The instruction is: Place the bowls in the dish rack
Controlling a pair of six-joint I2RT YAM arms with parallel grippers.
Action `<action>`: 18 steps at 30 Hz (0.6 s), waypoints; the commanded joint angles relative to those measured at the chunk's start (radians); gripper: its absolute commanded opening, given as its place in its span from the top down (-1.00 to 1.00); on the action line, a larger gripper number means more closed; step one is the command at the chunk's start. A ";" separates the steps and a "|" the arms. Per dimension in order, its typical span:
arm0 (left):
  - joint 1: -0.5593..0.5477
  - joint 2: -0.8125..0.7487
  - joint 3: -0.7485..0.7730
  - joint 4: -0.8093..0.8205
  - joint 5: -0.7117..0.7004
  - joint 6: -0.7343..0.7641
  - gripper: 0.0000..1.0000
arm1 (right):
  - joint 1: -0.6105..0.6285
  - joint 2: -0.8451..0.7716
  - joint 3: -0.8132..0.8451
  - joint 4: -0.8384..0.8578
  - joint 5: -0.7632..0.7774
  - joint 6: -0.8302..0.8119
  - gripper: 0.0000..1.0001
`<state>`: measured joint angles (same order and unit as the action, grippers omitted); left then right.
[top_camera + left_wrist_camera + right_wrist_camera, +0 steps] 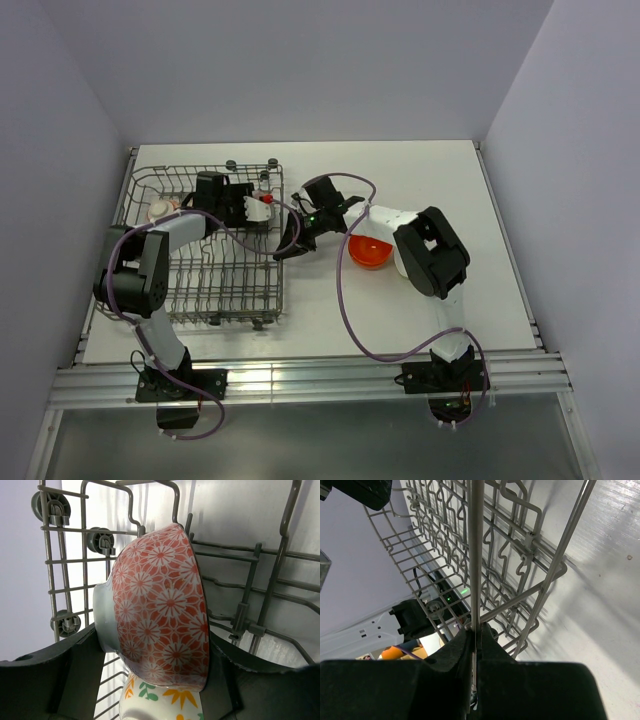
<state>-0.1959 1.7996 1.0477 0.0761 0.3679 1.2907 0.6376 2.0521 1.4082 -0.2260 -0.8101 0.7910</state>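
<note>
So the left gripper is pinching the red-flower bowl across its width, one finger on the foot side and one on the rim side. The bowl is tipped on edge, inside the far right corner of the dish rack. Right under it sits a leafy bowl, and honestly I can't tell from the wrist view if the two are touching or just close.

The right gripper is pressed together on the rack's right edge wire, looks like it's bracing the thing. There's also a pale bowl at the rack's far left and a glossy orange bowl sitting on the bench just right of the rack.

Handling-wise: these look like glazed ceramic, so stiff, a bit heavy for their size, slick, and chippy if they clack together. I'd grab the orange one over its rim wall, one finger inside and one outside, and set it down slowly between tines.
</note>
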 commanded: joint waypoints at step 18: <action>-0.004 -0.014 0.097 -0.303 0.083 0.032 -0.99 | 0.017 0.031 0.052 -0.046 -0.057 -0.082 1.00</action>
<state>-0.1955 1.7996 1.1023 -0.1101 0.3882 1.3205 0.6361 2.0617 1.4273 -0.2523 -0.8154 0.7765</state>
